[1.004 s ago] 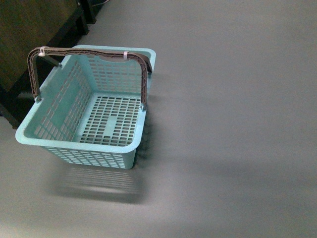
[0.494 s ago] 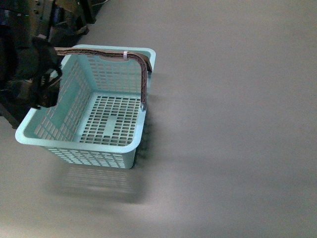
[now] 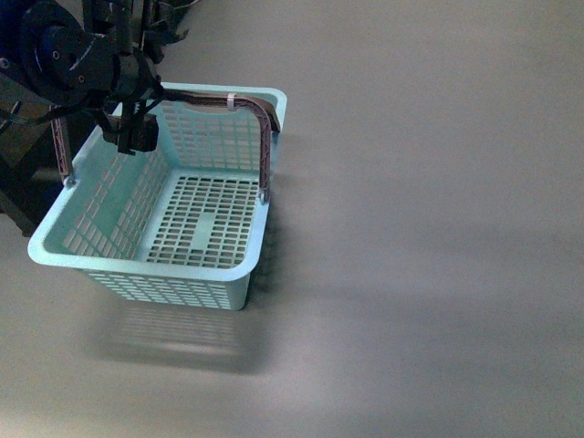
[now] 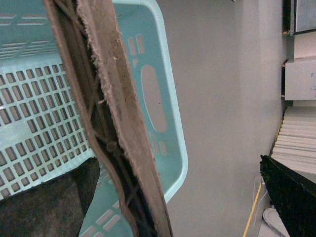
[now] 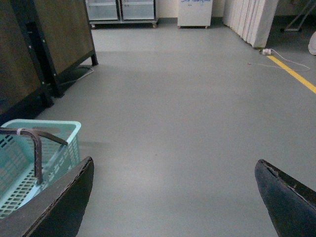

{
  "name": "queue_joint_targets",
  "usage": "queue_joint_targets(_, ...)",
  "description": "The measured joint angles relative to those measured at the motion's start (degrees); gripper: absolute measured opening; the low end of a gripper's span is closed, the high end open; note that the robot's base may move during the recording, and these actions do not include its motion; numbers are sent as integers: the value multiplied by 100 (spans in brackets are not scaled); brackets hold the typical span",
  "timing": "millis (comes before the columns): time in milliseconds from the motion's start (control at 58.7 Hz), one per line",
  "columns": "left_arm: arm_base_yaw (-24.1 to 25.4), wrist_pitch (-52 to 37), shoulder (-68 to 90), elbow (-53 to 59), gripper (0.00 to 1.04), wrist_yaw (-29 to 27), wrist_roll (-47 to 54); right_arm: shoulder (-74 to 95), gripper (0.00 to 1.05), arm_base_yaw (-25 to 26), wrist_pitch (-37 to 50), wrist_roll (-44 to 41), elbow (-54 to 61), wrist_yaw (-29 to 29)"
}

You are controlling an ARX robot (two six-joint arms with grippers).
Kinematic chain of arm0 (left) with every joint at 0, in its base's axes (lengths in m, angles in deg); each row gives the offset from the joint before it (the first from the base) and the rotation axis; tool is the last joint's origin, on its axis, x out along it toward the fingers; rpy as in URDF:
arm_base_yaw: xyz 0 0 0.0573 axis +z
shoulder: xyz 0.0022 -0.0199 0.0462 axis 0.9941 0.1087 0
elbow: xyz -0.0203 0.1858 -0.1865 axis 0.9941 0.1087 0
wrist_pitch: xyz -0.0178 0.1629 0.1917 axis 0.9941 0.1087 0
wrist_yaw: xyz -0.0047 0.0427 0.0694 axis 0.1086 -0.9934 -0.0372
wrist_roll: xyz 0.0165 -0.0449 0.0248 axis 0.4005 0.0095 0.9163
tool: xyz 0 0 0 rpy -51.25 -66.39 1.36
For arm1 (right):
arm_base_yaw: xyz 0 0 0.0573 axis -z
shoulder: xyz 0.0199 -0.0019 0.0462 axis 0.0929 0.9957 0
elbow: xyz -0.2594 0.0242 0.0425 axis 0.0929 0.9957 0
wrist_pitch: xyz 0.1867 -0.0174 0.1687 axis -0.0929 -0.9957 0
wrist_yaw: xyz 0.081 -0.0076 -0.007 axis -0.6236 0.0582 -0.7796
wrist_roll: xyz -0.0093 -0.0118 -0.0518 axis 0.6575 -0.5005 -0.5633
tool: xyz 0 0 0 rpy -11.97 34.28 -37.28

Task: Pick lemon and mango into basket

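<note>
The pale blue-green basket (image 3: 146,266) stands empty on the grey floor, its brownish handles (image 3: 265,137) raised. My left gripper (image 3: 133,130) hangs open over the basket's far left corner. In the left wrist view one frayed handle (image 4: 123,123) runs between the spread fingers of the left gripper (image 4: 177,163), above the basket's rim (image 4: 170,103). My right gripper (image 5: 174,163) is open over bare floor, with the basket (image 5: 54,124) off to one side. No lemon or mango is in view.
A dark wooden cabinet (image 5: 59,34) on black legs stands behind the basket. A yellow floor line (image 5: 296,75), a cable and white panels (image 5: 252,19) lie further off. Grey floor spreads to the right of the basket (image 3: 429,237).
My left arm has come into the front view from the left and swung up and back over the basket's far left corner. The basket has stayed put.
</note>
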Motion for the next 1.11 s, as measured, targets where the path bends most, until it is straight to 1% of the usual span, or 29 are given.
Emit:
queue_joint_targets(68,0,83,83,-127,98,15,-26,0,96,0,0,-2,0,0)
queue_joint_targets(102,-2,127,114,-173,96,20,-39,0,96,0,0,-2,0,-2)
queue_joint_targets(409,-26,673,313,-442,48,-57,-225,0,96,0,0,-2,0,-2)
queue_joint_targets(477,-42,833,330,-474,34,-120,-243,0,96,0,0,-2,0,-2)
queue_joint_targets(613,-52,1097,297,-577,13,-225,-343,0,96,0,0,-2,0,-2)
queue_joint_targets(664,-52,1132,273,-575,8,-236,-514,0,96,0,0,-2,0,-2)
queue_joint_targets(698,-52,1132,243,-562,6,-219,-577,0,96,-2,0,-2,0,-2)
queue_joint_targets(902,-57,975,-160,9,6,-219,-527,0,96,0,0,0,0,-2)
queue_joint_targets(1004,-92,719,-686,667,6,-232,-560,0,96,0,0,-2,0,-2)
queue_joint_targets(1107,-208,385,-1707,1624,6,-306,-678,0,96,0,0,-2,0,-2)
